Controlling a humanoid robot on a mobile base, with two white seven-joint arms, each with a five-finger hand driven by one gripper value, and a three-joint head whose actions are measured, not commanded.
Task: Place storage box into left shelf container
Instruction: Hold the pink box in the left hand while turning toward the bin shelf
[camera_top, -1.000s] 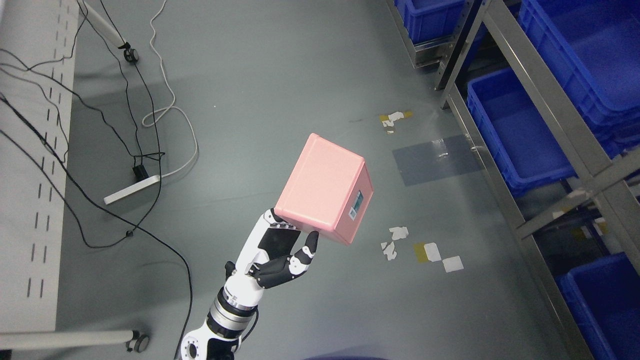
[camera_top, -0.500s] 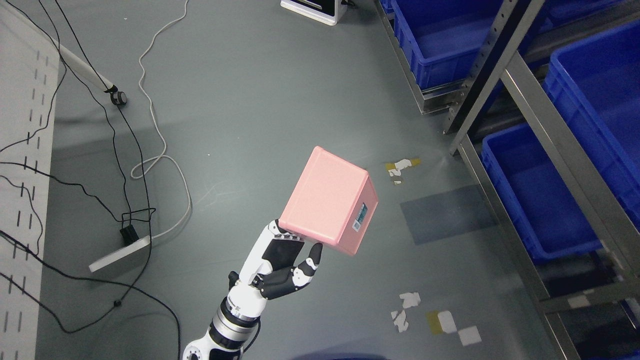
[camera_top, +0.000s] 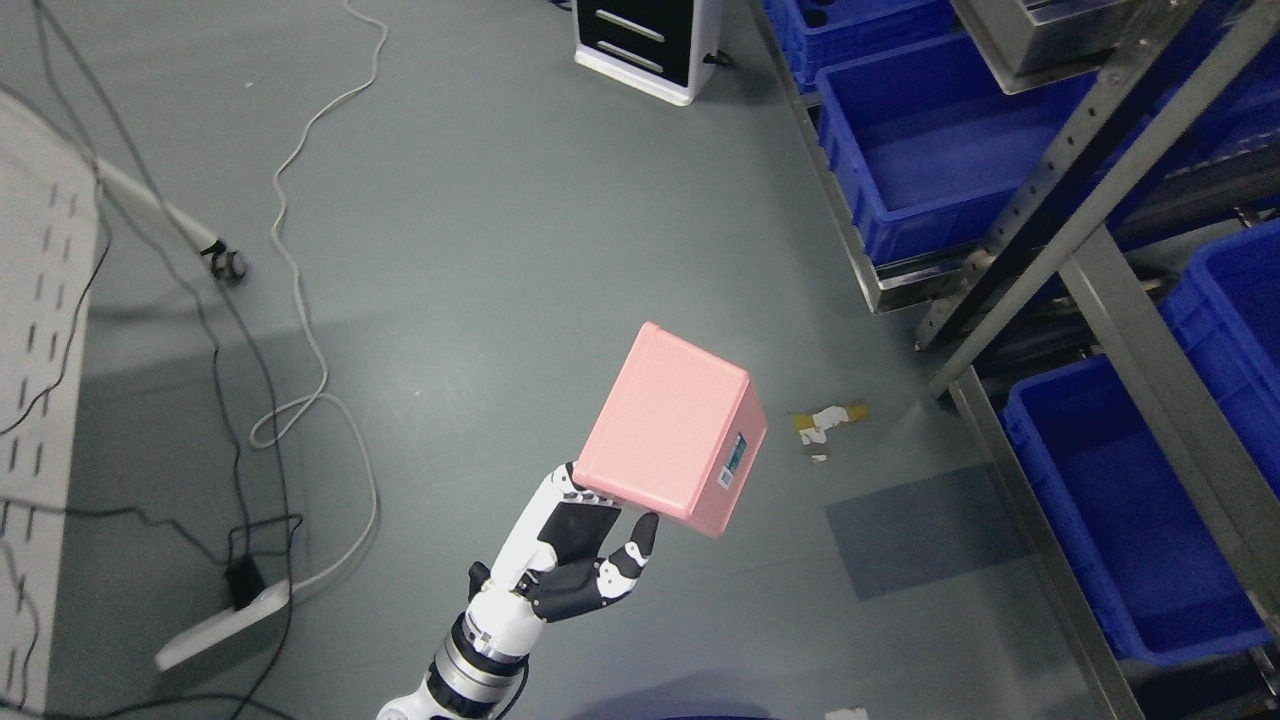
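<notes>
The whole view has swung up and round since a moment ago: more of the shelving has come into sight and a white cabinet now shows at the top, while the pink storage box keeps the same tilt in the hand. It is the camera that has shifted, not the floor things.

The box is held aloft over bare grey floor, well apart from the shelf on the right. The left hand has it by the bottom corner only, thumb tip against the lower edge and the other fingers tucked under it, so the grip looks slight. My worry is that corner hold: a tilted box pinched so low could pivot or slip out when the arm swings toward a bin.

I count one pink box, one robot hand in sight, three blue bins shown clearly with slivers of others at the edges, one white cabinet, and several cables trailing across the floor.
</notes>
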